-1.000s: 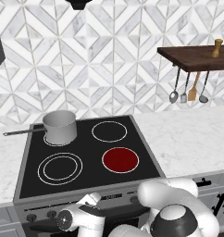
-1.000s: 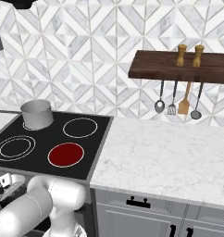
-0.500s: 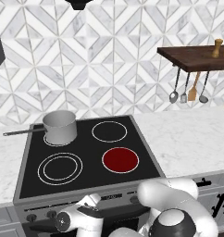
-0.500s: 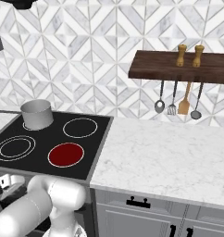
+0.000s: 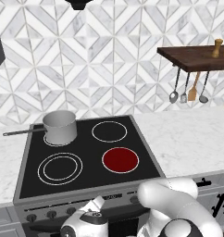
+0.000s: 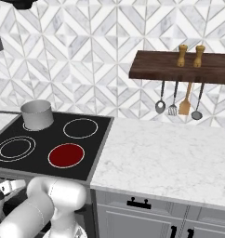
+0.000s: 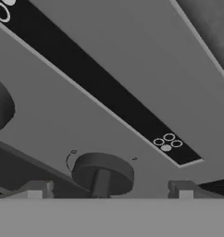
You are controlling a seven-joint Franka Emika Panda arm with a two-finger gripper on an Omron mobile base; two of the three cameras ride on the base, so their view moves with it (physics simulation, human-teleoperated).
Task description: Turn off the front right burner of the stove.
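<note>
The stove (image 5: 30,152) has a black glass top, and its front right burner (image 5: 120,159) (image 6: 66,155) glows deep red inside one thin white ring. My gripper (image 5: 96,206) is low, right at the grey steel front panel (image 5: 114,199). In the hand view my gripper (image 7: 109,190) is open, its fingertips (image 7: 35,190) wide apart on either side of a round dark knob (image 7: 102,172) without touching it. A second knob (image 7: 0,107) shows at the left edge. A black strip (image 7: 100,88) with small burner icons crosses the panel above.
A steel saucepan (image 5: 59,126) with a long handle sits on the back left zone. The front left zone (image 5: 60,168) has two rings. Marble counter (image 6: 170,153) runs to the right, with utensils (image 6: 178,103) hanging under a wooden shelf (image 6: 184,69). Grey drawers (image 6: 142,214) stand beside the stove.
My hand has crept slightly down and back from the front panel. The front right burner stays red.
</note>
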